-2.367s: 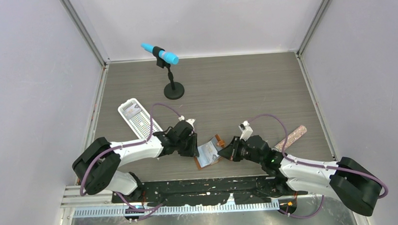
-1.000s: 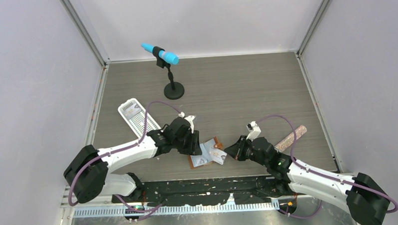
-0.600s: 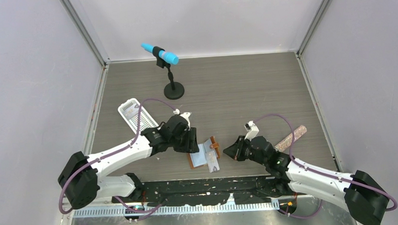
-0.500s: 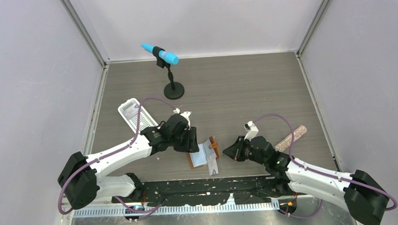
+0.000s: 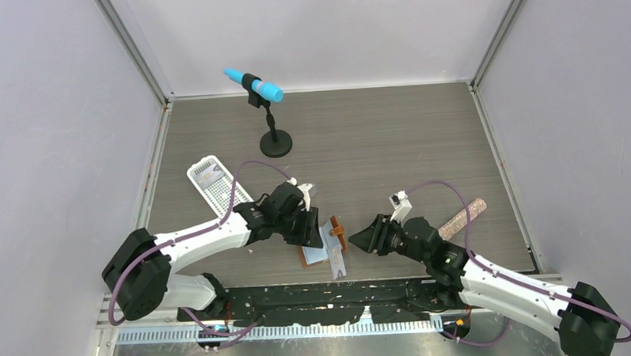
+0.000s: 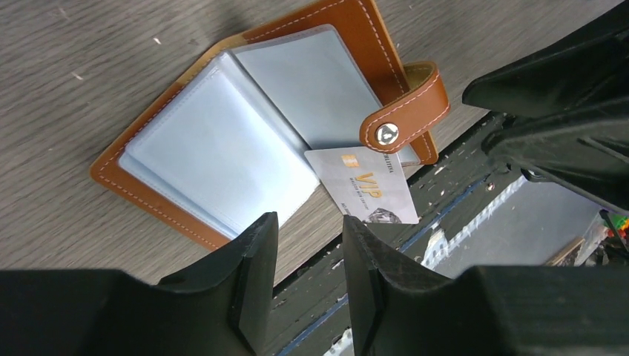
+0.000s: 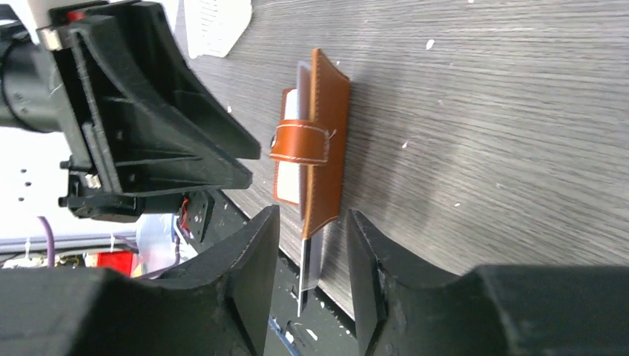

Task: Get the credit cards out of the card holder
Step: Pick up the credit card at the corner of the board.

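woodgrain table (image 5: pixel 374 144) under stitched leather card holder (image 6: pixel 373 43)

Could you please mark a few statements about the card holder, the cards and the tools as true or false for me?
1. The card holder lies open on the table. True.
2. The right tool is clamped on a card. False: its fingers stand apart with nothing between them, short of the holder.
3. A card marked VIP lies at the holder's edge, by the snap tab. True.
4. The blue microphone lies flat beside the holder. False: it sits up on its stand, toward the far side of the table.
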